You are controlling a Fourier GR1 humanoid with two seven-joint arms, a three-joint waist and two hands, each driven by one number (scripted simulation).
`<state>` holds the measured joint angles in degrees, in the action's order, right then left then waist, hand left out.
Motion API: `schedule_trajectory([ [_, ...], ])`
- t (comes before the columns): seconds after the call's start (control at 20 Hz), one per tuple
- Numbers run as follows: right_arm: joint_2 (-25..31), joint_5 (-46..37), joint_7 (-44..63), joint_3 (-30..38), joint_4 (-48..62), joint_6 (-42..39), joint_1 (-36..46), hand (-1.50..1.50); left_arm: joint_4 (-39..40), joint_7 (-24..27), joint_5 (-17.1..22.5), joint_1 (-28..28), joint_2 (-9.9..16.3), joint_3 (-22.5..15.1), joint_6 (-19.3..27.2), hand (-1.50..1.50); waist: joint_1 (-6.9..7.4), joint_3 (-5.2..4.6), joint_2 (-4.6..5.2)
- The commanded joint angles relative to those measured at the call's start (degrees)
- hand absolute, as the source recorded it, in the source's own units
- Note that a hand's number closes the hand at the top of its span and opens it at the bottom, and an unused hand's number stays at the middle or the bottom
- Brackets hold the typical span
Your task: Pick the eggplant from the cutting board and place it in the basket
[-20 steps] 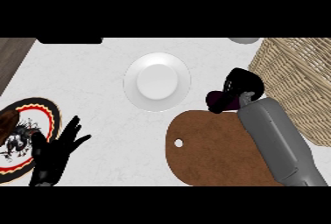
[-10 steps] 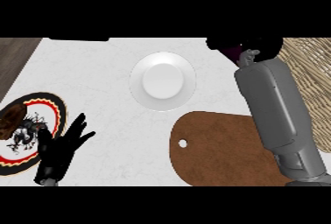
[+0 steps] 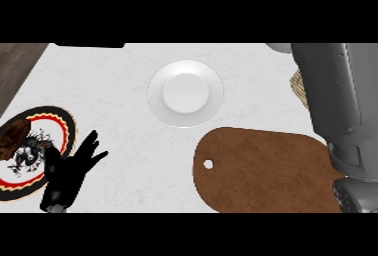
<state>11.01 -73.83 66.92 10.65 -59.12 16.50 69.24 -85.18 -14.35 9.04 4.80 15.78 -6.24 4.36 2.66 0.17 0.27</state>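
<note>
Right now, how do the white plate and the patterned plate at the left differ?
The white plate is plain and shows whole at the counter's middle; the patterned plate has a white face with a black design and a black, red and yellow rim and is cut by the left edge. The left robot hand overlaps the patterned plate only. Both are round.

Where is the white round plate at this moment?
In the head view, the white round plate sits at upper centre, just above the brown wooden cutting board.

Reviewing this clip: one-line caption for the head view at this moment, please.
Right forearm stretches past the bare cutting board toward the basket; left robot hand rests open over the edge of the patterned plate.
</note>
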Motion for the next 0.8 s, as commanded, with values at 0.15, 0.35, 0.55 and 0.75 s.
schedule_trajectory([
  [0.15,3.7,-10.1,14.7,6.8,5.0,2.6,9.2,1.50,3.2,-2.0,-0.7,1.7,0.6,-0.1,-0.2,0.00,-0.74,-0.34,0.26],
  [0.35,6.4,-12.5,13.0,10.7,6.8,2.2,10.1,1.50,3.2,-1.4,0.4,2.6,0.8,0.6,-1.2,0.00,-1.16,-0.27,0.20],
  [0.55,9.7,-12.2,9.7,15.7,10.6,2.0,11.4,1.50,1.9,-0.9,-0.1,4.7,0.0,-0.1,-0.7,0.00,-0.68,-0.21,0.29],
  [0.75,10.2,-12.7,7.8,18.3,11.5,1.5,9.6,1.50,3.4,0.1,-1.4,4.0,-0.3,0.0,-0.1,0.00,-1.51,-0.20,0.20],
])
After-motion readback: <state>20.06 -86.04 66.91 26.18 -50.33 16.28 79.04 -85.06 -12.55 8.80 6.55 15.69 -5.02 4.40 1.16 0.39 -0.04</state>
